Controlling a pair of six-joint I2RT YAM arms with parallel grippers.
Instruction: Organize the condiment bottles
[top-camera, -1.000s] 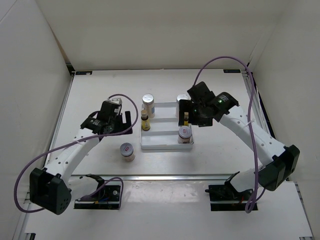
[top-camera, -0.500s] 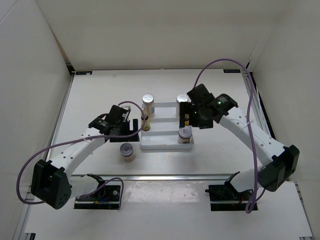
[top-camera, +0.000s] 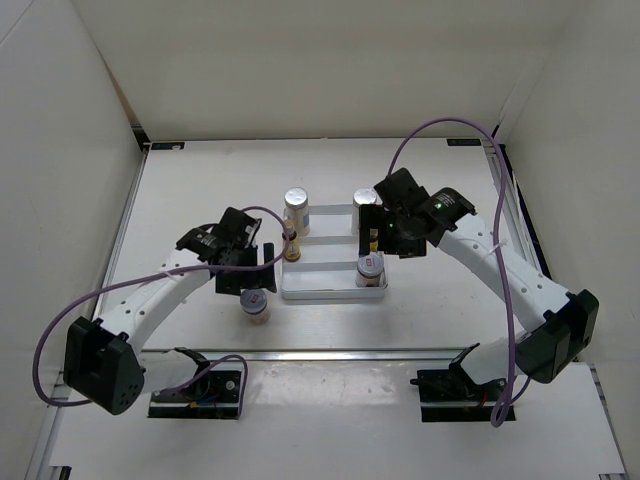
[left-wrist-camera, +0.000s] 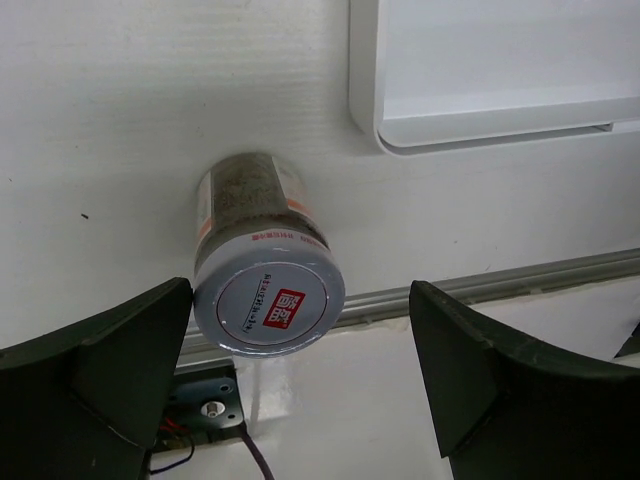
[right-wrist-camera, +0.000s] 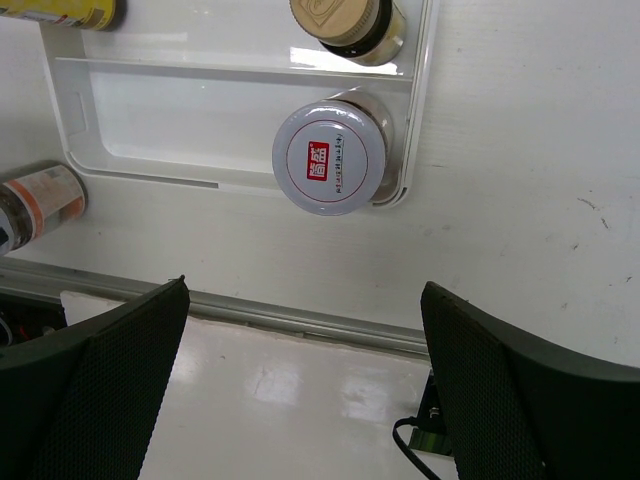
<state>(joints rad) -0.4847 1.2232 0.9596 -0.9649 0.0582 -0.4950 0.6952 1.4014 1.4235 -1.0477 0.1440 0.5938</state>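
Desk (top-camera: 200, 180): white, carrying everything that is lying below both sets of jaws.
Right arm (top-camera: 500, 265): reaching in from the right, holding its jaws over the near right corner of the tray.
Left arm (top-camera: 160, 295): bending in from the left, holding its jaws over the bare desk just left of the tray's near left corner.
White ridged tray (top-camera: 320, 278): lying flat between the two sets of jaws, with its near right corner showing under the right jaws in the right wrist view.
Right jaws: standing wide apart and gripping nothing.
Left jaws: standing wide apart and gripping nothing.
Tall white bottles: one (top-camera: 296, 208) is standing upright beyond the left jaws at the tray's far left corner. The other (top-camera: 364, 199) is standing just beyond the right jaws, partly hidden by the wrist.
Thin amber bottles: one (top-camera: 291, 243) is standing at the tray's left side, just right of the left jaws. The other (right-wrist-camera: 345, 22) is standing in the tray row beyond the jar, ahead of the right jaws.
Squat jar in tray (right-wrist-camera: 330, 157): sitting upright in the near right corner compartment, below and between the right jaws.
Squat jar on desk (left-wrist-camera: 268, 300): standing upright outside the tray, between the left jaws and nearer the finger on the left of the wrist view.
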